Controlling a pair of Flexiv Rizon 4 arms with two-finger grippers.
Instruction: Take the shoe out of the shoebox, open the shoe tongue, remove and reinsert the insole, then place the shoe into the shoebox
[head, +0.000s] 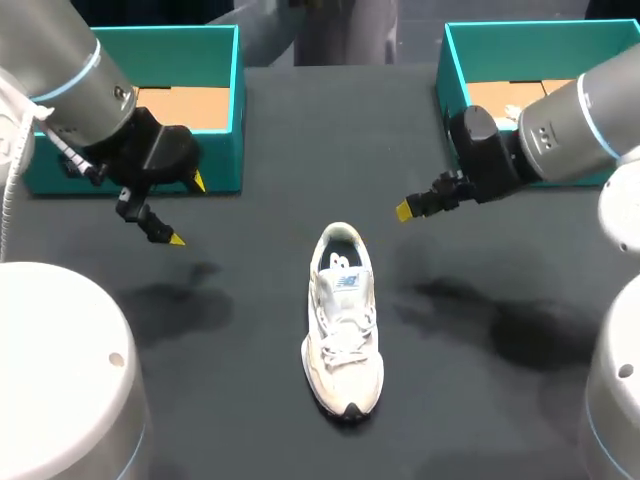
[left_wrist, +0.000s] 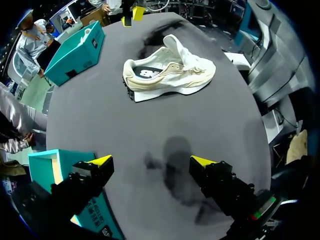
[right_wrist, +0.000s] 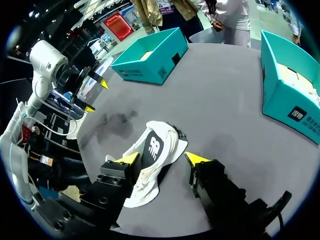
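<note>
Between the spread tips of my right gripper (right_wrist: 162, 159) nothing is clamped. The fingers stand wide apart and bare. Straight ahead of them, close but not touched, lies the shoe (head: 343, 320), and I see its heel end first. It stands upright on its sole on the table (head: 300, 150), out of both boxes. Its long axis runs from the far side toward me, heel away and toe nearest my base, slightly slanted. My right gripper hangs off the shoe's heel, a little to its right. The tongue (head: 345, 285) lies further down the shoe toward the toe, with the laces (head: 345, 335) beyond it. The dark insole (head: 341, 258) shows in the heel opening.

My left gripper (head: 187, 210) is also open and empty. It sits well apart from the shoe, out to the left of its heel, so from that wrist the shoe shows broadside and far ahead. The right shoebox (head: 450, 60) stands beyond the shoe's heel on the right. The left shoebox (head: 220, 160) does the same on the left, just behind my left gripper.

I judge the right arm the nearer one for the tongue. It would have to come down along the shoe's length from the heel end, while the left arm would have to cross bare table to steady the side.
</note>
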